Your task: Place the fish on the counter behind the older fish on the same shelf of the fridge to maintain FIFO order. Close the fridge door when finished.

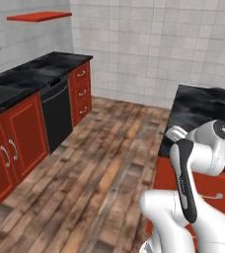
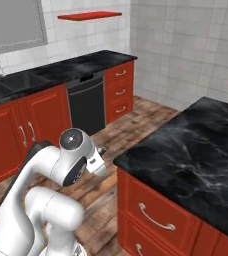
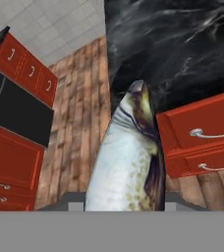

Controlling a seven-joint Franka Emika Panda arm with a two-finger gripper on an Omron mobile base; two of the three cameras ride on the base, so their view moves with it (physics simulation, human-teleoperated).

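- Left base view: the white arm (image 1: 203,163) folds in front of the black counter (image 1: 203,106); its hand is hidden behind the arm's own links.
- Right base view: the counter (image 2: 196,155) lies right of the arm; the gripper is hard to make out.
- Hand view: the fish (image 3: 131,157) stands lengthwise away from the camera, its narrow end toward the counter (image 3: 173,44), its near end cut off below; the gripper is closed on it.

Glossy black marble counter (image 2: 196,150), worn wooden plank floor (image 1: 99,168)

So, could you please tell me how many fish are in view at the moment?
1. A single fish shows in the hand view, rising from between the jaws, with the black counter and red drawers beyond it. Others may be out of sight elsewhere.
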